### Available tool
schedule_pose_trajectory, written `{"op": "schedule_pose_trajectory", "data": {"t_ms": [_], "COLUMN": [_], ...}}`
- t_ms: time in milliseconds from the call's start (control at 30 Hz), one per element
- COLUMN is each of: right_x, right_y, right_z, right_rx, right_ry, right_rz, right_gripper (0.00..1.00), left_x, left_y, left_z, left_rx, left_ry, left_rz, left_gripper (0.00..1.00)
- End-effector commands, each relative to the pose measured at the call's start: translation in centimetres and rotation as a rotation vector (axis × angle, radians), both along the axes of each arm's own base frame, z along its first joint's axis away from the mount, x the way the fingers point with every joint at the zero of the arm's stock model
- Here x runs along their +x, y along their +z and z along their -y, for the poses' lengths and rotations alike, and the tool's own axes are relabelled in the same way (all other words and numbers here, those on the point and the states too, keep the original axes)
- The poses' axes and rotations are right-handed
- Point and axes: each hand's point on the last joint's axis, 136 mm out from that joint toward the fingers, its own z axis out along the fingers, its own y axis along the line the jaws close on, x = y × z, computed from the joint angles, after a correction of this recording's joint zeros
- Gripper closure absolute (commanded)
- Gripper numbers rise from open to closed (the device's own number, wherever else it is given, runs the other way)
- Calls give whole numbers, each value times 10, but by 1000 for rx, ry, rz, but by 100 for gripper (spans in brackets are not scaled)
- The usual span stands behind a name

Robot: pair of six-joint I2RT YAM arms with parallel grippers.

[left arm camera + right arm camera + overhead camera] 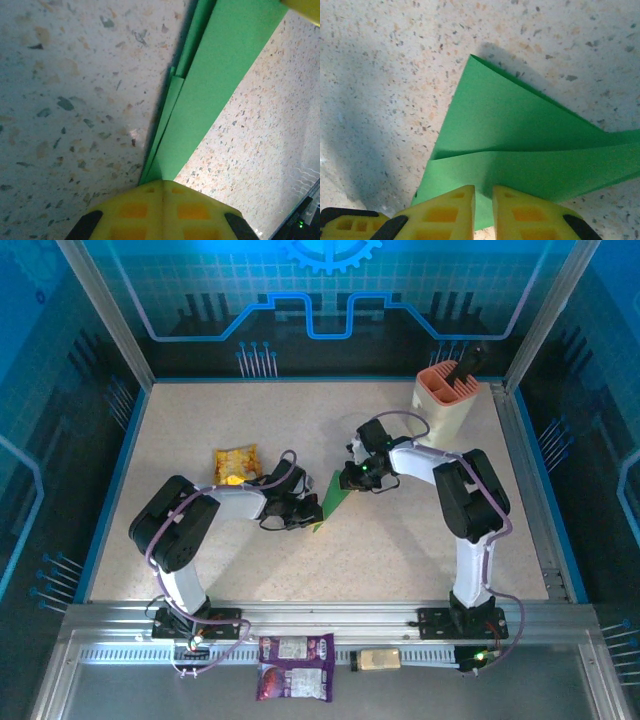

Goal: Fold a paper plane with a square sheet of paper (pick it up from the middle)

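The folded green paper lies near the middle of the table, between the two arms. The left claw is closed tight on the near end of the paper. The right claw is part open over its far end. A yellow snack packet lies further left.

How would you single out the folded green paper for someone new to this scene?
At the middle of the speckled table, between the left gripper and right gripper, lies the folded green paper. It is a narrow creased wedge pinched at its near end, unlike the crinkly yellow snack packet further left.
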Motion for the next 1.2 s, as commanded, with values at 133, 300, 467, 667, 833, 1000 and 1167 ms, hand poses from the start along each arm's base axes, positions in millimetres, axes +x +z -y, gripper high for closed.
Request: {"op": "schedule_pose_trajectory", "data": {"t_ms": [133, 300, 467, 667, 833, 1000, 1167], "right_x": [1, -3, -10, -12, -11, -5, 5], "right_y": [-10, -23, -34, -37, -33, -18, 20], "right_z": [5, 10, 15, 17, 16, 8, -4], "right_rx": [-40, -85, -123, -141, -131, -76, 33], "right_ry": [3, 0, 2, -1, 0, 9, 21], "right_rz": [-26, -62, -97, -109, -100, -62, 35], "right_gripper": [81, 81, 81, 81, 81, 81, 79], "left_x": [-12, -6, 12, 38, 54, 56, 50], "left_y": [-14, -1, 30, 34, 20, 4, -10], "left_z": [-5, 0, 14, 25, 27, 24, 9], "left_rx": [49, 28, -28, -35, 0, 47, 120], "left_ry": [-24, -35, -47, -10, 27, 56, 85], "left_rz": [-57, -29, 49, 67, 57, 17, -10], "left_gripper": [98, 97, 91, 88, 91, 96, 100]}}
